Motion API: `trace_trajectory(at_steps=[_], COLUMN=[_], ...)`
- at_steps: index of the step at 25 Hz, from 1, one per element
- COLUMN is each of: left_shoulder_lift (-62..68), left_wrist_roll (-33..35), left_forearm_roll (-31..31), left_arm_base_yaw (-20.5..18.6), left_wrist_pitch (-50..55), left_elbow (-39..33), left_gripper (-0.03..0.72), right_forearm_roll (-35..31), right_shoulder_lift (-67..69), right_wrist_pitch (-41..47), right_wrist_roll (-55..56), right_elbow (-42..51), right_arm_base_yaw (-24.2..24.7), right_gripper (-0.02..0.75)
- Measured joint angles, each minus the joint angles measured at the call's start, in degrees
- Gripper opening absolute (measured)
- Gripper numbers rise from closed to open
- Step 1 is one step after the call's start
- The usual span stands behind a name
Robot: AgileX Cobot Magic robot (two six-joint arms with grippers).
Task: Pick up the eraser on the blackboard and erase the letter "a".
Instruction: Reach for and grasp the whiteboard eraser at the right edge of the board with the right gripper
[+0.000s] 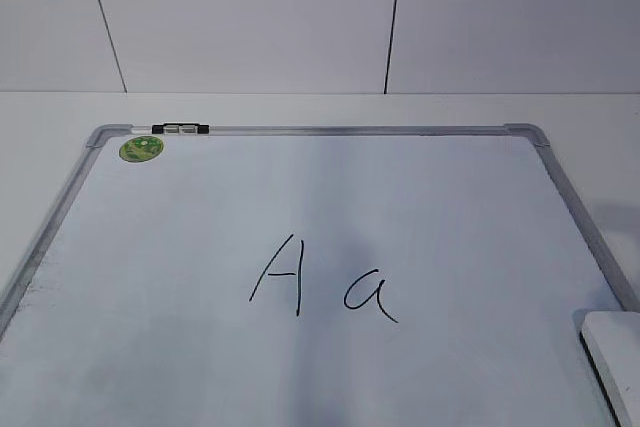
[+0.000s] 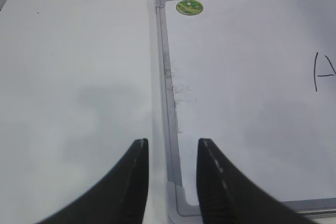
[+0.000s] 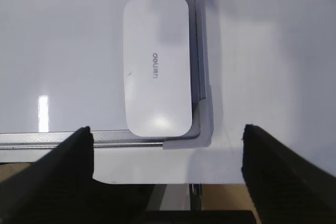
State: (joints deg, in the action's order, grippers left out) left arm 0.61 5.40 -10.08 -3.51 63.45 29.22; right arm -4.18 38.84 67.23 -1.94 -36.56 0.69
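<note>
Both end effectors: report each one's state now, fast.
Left end effector: partly open, holding nothing, over the blackboard frame.
Right end effector: wide open, empty, above the eraser.

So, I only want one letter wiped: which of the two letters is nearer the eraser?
The small cursive "a", the right-hand letter; the eraser lies at the board's right corner. The tall angular "A" stands further left.

Exterior camera slants down over the blackboard; both wrist cameras overlook its near corners.
</note>
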Motion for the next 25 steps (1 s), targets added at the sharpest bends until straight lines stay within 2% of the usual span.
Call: trace_trajectory(at_steps=[7,18,25], left_shoulder_lift=[0.0,0.0,0.0], left_wrist_roll=[0.0,0.0,0.0], left_forearm_roll=[0.0,-0.1,-0.1], left_arm_base_yaw=[0.0,0.0,0.0], left_wrist_pitch=[0.0,0.0,0.0], left_elbow=[0.0,0.0,0.0], left_gripper=[0.234,0.235,0.235], right_forearm_roll=[-1.7,-2.8,0.3], right_shoulder_lift=[14.5,27.4,30.1], right_wrist_pitch=[3.0,3.0,2.8], right_wrist_roll=[2.4,2.7,1.5], right_elbow=[-6.0,-7.3,-7.3], right_arm_base_yaw=[0.0,-0.2,-5.0], right_gripper=[0.678,0.678,0.678])
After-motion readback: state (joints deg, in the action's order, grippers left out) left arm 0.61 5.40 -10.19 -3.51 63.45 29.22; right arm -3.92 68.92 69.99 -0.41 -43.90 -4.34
